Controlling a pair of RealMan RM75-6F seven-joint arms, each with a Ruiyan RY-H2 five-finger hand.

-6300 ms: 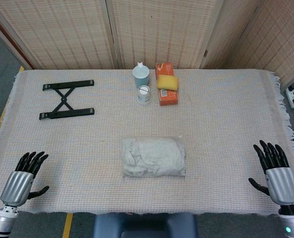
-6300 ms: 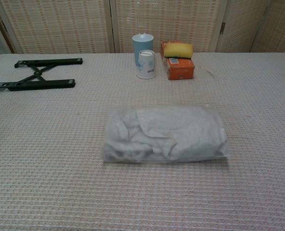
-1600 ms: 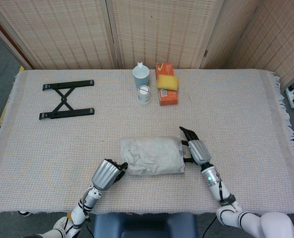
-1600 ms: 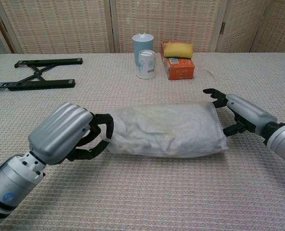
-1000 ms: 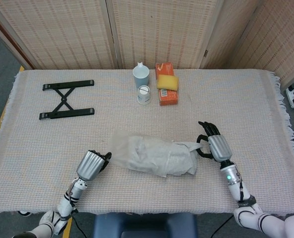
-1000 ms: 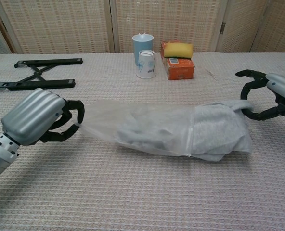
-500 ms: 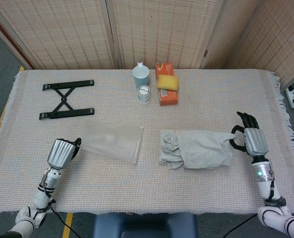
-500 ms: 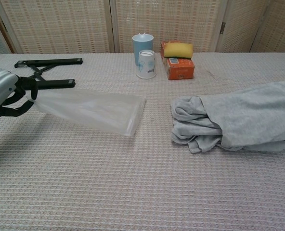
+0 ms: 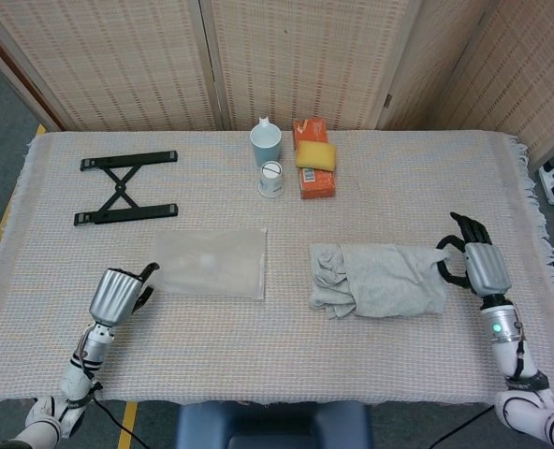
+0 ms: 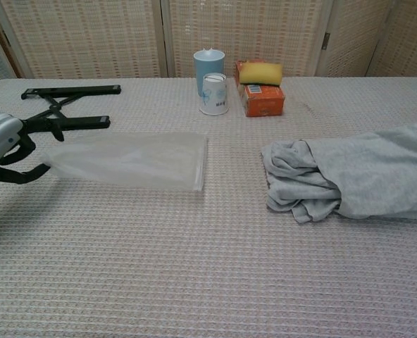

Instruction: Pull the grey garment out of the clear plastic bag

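Two task items, now lying apart on the cloth-covered counter [image 9: 286, 346].

Item 1: grey garment [image 9: 380, 279], fully out of the bag, right of centre. Soft knit fabric, bunched into folds at its left end and smoother toward the right. Judged light, limp and not fragile; it will drape and trail if lifted by one edge. Best hold: a gathered handful at either end, where the folds give bulk. The right robot hand [image 9: 472, 262] is at the garment's right edge, fingers curled around that end, apparently grasping it.

Item 2: clear plastic bag [image 9: 210, 263], empty, left of centre, its left end raised off the cloth, its open mouth facing the garment. Thin film, judged very light and slippery, prone to slide or flutter; best held by pinching the closed edge. The left robot hand [image 9: 118, 294] is at the bag's left end; in the chest view its fingers [image 10: 27, 152] look loosened around the bag's corner, though whether it has let go or retains a pinch cannot be told.

Other stock, far side of the counter: black folding stand [image 9: 125, 188] close behind the bag, blue pitcher [image 9: 265, 143], paper cup [image 9: 271, 178], orange box [image 9: 315, 174] with yellow sponge [image 9: 315, 154] on top.
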